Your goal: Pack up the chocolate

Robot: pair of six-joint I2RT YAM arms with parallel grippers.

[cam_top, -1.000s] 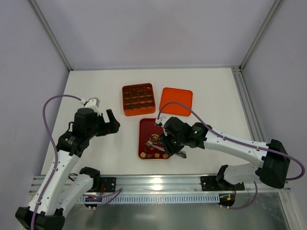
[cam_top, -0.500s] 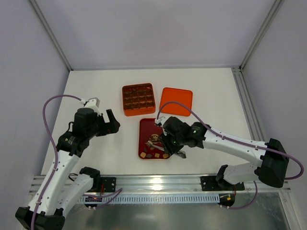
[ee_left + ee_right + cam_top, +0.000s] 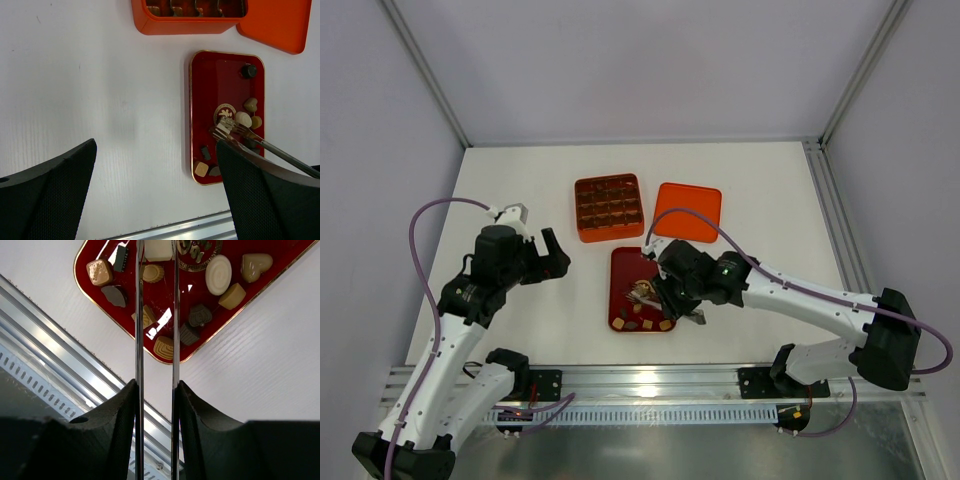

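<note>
White counter [image 3: 520, 180] has a red tray [image 3: 623, 265] near its front edge, with little chocolates [image 3: 218, 274] in it. Over the tray, the right claw [image 3: 226, 131] is squeezed on a pair of silver tongs [image 3: 158, 249]. Near the left edge, the left claw [image 3: 156, 150] hangs with fingers wide apart, holding nothing.
</note>
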